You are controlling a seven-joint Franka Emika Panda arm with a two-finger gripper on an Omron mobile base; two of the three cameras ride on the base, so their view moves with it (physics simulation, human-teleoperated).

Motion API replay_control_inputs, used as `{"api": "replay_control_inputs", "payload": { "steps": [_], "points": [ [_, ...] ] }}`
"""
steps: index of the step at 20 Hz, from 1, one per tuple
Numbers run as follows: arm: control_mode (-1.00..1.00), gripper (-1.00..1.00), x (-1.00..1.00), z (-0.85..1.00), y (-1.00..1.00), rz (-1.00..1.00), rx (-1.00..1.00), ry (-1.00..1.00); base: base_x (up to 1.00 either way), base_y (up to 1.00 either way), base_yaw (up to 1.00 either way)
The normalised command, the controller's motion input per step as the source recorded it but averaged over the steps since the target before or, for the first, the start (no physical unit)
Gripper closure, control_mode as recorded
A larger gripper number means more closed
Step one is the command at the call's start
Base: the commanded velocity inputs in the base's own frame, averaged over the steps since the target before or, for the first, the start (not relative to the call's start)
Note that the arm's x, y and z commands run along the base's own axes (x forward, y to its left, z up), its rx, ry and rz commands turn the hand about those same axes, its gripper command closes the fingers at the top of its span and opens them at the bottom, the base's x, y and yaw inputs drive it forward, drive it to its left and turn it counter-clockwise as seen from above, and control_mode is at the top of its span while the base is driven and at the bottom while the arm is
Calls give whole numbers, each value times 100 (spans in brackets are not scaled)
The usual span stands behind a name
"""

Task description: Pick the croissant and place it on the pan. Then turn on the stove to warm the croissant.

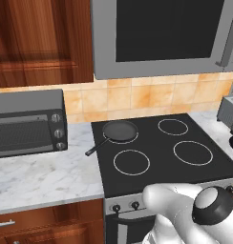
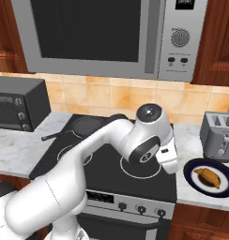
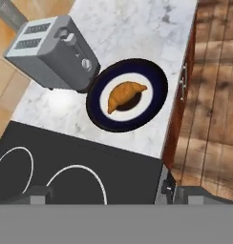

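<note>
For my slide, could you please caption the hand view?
Open hand above croissant on plate, beside toaster and stove.

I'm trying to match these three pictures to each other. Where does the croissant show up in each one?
Left base view: I can't find the croissant in this picture.
Right base view: the croissant lies on the dark plate at the lower right, in front of the toaster.
Hand view: it lies on the plate near the middle.
Shared landmark: the stove, left of the plate.

I see orange-brown croissant [image 3: 124, 95], dark white-centred plate [image 3: 156, 81], black pan [image 1: 120, 130], grey-veined white marble counter [image 3: 132, 28].
</note>
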Motion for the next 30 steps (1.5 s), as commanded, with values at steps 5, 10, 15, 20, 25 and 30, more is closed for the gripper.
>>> {"api": "replay_control_inputs", "payload": {
  "steps": [5,10,15,20,25,30],
  "points": [
    [-100,-100,0,-33,-27,-33,8,3,0,0,0],
    [-100,-100,1,-31,-28,-19,11,6,0,0,0],
    [-100,-100,3,-19,-41,-1,21,8,0,0,0],
    [-100,-100,4,-15,-37,0,24,6,0,0,0],
    [-100,-100,15,-14,-22,-7,17,6,0,0,0],
    [-100,-100,23,-15,-8,-15,11,2,0,0,0]
  ]
}}
